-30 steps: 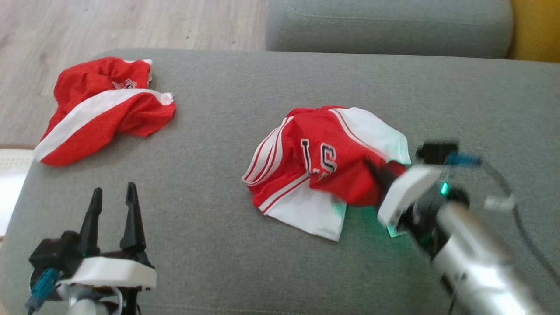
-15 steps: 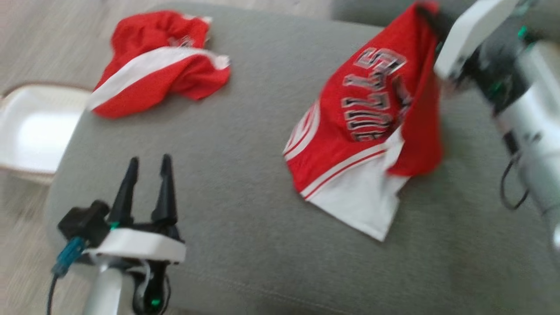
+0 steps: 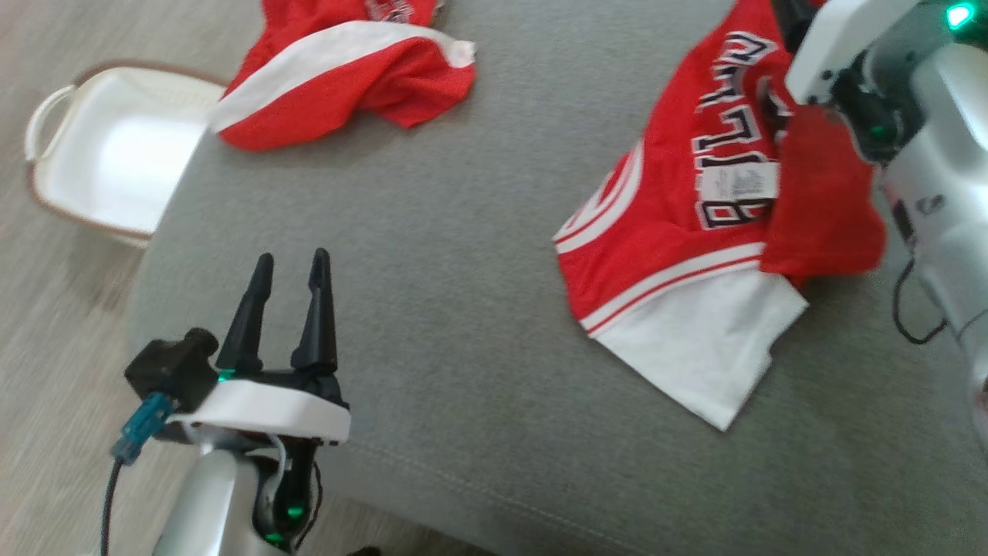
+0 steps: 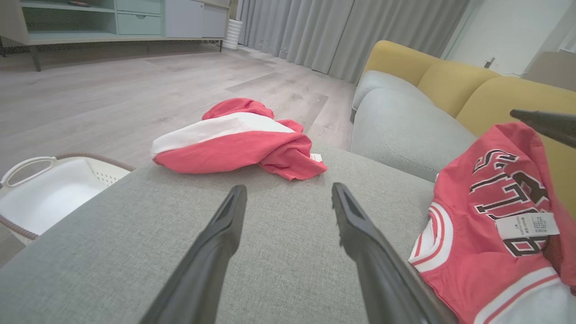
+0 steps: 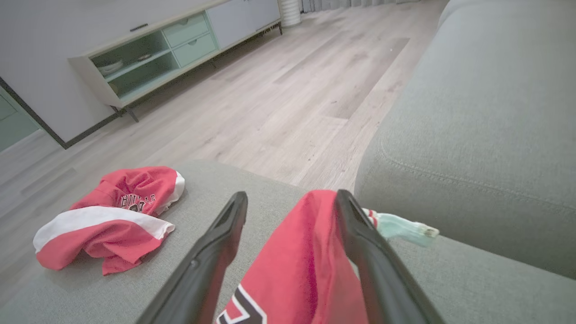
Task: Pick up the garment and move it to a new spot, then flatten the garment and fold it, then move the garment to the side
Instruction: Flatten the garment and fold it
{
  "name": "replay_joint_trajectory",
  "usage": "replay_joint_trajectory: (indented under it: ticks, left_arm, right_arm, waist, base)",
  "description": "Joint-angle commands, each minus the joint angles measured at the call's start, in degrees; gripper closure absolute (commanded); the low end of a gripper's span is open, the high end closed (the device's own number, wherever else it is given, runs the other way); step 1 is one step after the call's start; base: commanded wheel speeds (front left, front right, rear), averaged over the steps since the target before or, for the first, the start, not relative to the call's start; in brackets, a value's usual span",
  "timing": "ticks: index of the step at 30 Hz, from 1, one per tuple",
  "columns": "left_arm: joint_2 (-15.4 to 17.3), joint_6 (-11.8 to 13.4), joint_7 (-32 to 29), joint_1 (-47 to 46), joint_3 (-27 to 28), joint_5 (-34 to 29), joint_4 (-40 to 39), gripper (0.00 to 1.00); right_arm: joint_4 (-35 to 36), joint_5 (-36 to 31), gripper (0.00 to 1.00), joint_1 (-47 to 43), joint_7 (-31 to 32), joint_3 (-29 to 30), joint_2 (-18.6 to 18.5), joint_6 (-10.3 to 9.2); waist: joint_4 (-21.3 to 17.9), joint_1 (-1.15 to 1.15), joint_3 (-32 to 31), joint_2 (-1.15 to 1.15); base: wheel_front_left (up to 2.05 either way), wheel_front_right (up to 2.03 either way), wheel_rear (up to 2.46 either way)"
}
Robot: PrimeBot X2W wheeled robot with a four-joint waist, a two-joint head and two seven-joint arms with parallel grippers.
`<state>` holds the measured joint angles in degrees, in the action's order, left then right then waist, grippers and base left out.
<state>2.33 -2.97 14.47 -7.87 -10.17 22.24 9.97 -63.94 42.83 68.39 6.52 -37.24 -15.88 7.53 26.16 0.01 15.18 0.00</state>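
The garment [image 3: 679, 224], a red jersey with a white hem and dark lettering, is at the right of the grey seat [image 3: 463, 270]. Its upper part is raised at the right pincer [image 5: 291, 194] and its lower part lies on the cushion. The white hem corner points toward the seat's near edge and stops short of it. In the right wrist view that pincer's fingers stand wide apart. A fold of red cloth rises between them and lies against one finger, so nothing is clamped.

The left pincer [image 3: 292, 256] hovers over the seat's near left corner, spread wide and empty, well apart from the garment. Between it and the garment is a broad bare stretch of cushion, the largest open room on the seat.

A second red and white jersey [image 3: 347, 69] lies crumpled at the far left, close to the seat's left edge. Bare grey separates it from the garment. A white basket [image 3: 116, 154] sits on the wood floor [image 3: 46, 347] just beside that left edge.

The near edge is rounded, with a seam running along it. Beyond the far edge a gap of floor opens on the left. On the right a second grey cushion [image 5: 472, 112] butts up close behind the garment, with yellow backrests [image 4: 450, 76] beyond. A low cabinet [image 5: 148, 63] stands across the floor, well away.
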Motion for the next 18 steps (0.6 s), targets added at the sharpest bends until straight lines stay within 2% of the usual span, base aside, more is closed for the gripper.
replay_joint_trajectory:
  ticks: [1,9,12,15,18]
  left_arm:
    - [0.5,0.0,0.5,-2.0,2.9,-1.0,-1.5,0.0]
    - [0.5,-0.9,0.5,-0.6,5.7,-3.6,-1.7,0.0]
    - [0.5,-1.1,0.5,0.4,6.0,-4.1,-1.8,0.0]
    - [0.5,-1.0,0.5,1.2,6.3,-4.3,-2.0,0.0]
    - [0.5,-1.1,0.5,1.8,6.2,-4.5,-1.9,0.0]
  right_arm:
    - [2.3,0.2,0.0,-0.1,-3.1,-0.9,1.0,-0.04]
    - [5.4,1.9,0.0,-7.2,-19.1,-1.6,0.7,-0.04]
    - [7.2,1.5,0.0,-11.7,-21.3,0.2,-0.5,-0.04]
    - [13.4,-0.8,0.0,-17.5,-21.5,5.6,-1.6,-0.04]
    - [20.1,-4.2,0.0,-25.7,-21.5,9.6,-0.2,-0.04]
  waist:
    - [-3.0,-0.01,-1.6,0.0]
    - [-10.7,-0.01,-5.7,0.0]
    - [-12.7,-0.01,-7.3,0.0]
    - [-14.1,-0.01,-8.3,0.0]
    - [-14.6,-0.01,-9.0,0.0]
  base:
    - [0.0,0.0,0.0]
    - [0.0,0.0,0.0]
    - [0.0,0.0,0.0]
    - [0.0,0.0,0.0]
    - [0.0,0.0,0.0]
